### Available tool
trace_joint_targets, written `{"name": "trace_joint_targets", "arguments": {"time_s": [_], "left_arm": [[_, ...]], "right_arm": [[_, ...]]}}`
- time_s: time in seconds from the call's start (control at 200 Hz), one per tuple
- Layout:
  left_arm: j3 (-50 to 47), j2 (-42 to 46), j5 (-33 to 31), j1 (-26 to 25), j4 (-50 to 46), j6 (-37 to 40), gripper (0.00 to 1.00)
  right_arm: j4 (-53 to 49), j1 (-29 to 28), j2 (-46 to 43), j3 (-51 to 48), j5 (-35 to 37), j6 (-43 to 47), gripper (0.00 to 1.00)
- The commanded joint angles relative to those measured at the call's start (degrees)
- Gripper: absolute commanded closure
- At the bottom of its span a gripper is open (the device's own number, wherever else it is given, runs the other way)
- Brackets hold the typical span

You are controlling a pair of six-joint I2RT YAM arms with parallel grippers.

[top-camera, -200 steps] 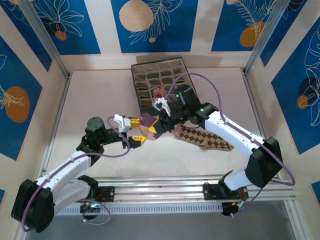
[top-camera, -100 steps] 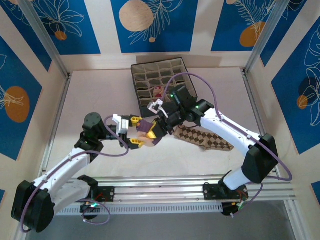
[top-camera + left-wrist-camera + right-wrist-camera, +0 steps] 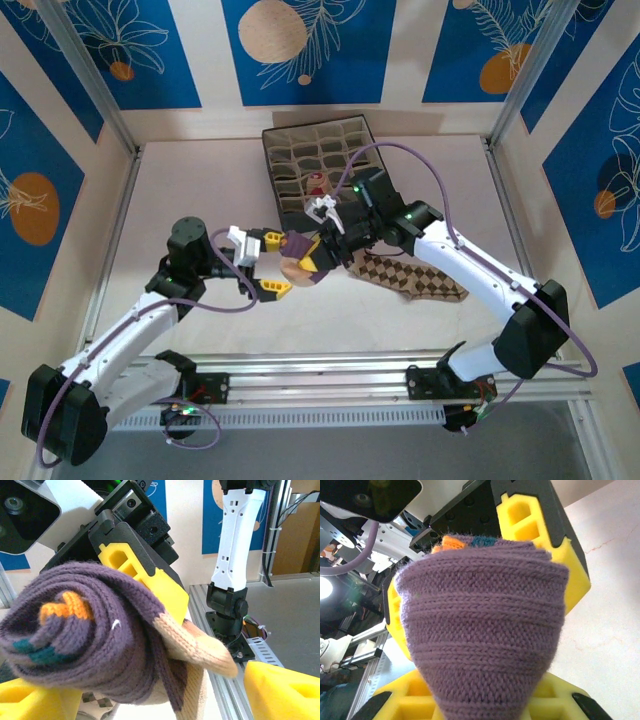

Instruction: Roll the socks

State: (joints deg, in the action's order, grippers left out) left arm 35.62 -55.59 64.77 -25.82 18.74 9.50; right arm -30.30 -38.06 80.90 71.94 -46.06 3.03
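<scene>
Over open tabletop (image 3: 200,185) near box (image 3: 270,150), purple sock (image 3: 302,262) in right tool (image 3: 325,248)

Robot lab test cell: aluminium frame posts (image 3: 90,85), blue printed backdrop panels (image 3: 350,60), mounting rail (image 3: 330,378) at table (image 3: 200,190) edge.

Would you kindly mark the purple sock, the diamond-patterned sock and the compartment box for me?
purple sock (image 3: 303,256), top view, on its rolled middle.
diamond-patterned sock (image 3: 405,277), top view, on its flat middle.
compartment box (image 3: 315,150), top view, on its empty cells.
</scene>
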Motion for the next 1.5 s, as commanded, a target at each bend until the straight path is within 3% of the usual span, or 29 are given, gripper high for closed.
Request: {"name": "trace_joint_targets", "arguments": {"time_s": [0.0,0.24,0.365,0.49,0.63,0.7,0.8,0.945,1.035,1.105,1.496], "left_arm": [[3.41,-0.75,3.49,-1.02,-0.58,1.49,0.18],[4.94,-2.52,3.61,-1.51,-2.9,2.67,0.19],[5.32,-3.46,4.15,-1.62,-2.63,2.58,0.26],[5.67,-4.32,5.23,-1.79,-1.27,1.97,0.47],[5.82,-3.84,4.85,-1.78,-4.06,4.35,0.89],[5.87,-3.28,4.5,-1.71,-5.08,5.04,1.0],[6.0,-2.52,3.8,-1.77,-5.77,5.44,1.0],[6.72,-1.59,2.16,-1.8,-6.55,5.86,1.0],[7.61,-1.54,0.34,-1.78,-7.91,6.86,1.0],[8.77,-1.95,-1.1,-1.77,-9.6,7.9,1.0],[16.19,-12.02,-7.81,-1.83,-13.12,10.86,1.0]], "right_arm": [[-1.61,-1.14,0.88,0.89,1.5,1.61,1.0],[-1.67,-1.53,0.71,1.46,1.34,1.76,1.0],[-1.69,-1.62,1.0,2.01,-1.43,1.44,1.0],[-3.43,-2.22,2.28,3.16,-3.61,1.39,1.0],[-4.52,-2.45,3.62,4.0,-6.75,0.87,1.0],[-4.33,-2.21,3.95,4.24,-8.29,0.22,0.96],[-4.15,-1.76,4.52,4.49,-9.69,-0.2,0.86],[-3.36,-0.12,4.94,4.79,-8.11,-0.97,0.52],[-1.14,2.07,4.04,4.02,-7.53,-2.55,0.44],[-0.15,4.14,3.19,3.75,-6.91,-3.37,0.21],[-0.28,13.4,1.08,4.46,0.84,-4.26,0.21]]}}
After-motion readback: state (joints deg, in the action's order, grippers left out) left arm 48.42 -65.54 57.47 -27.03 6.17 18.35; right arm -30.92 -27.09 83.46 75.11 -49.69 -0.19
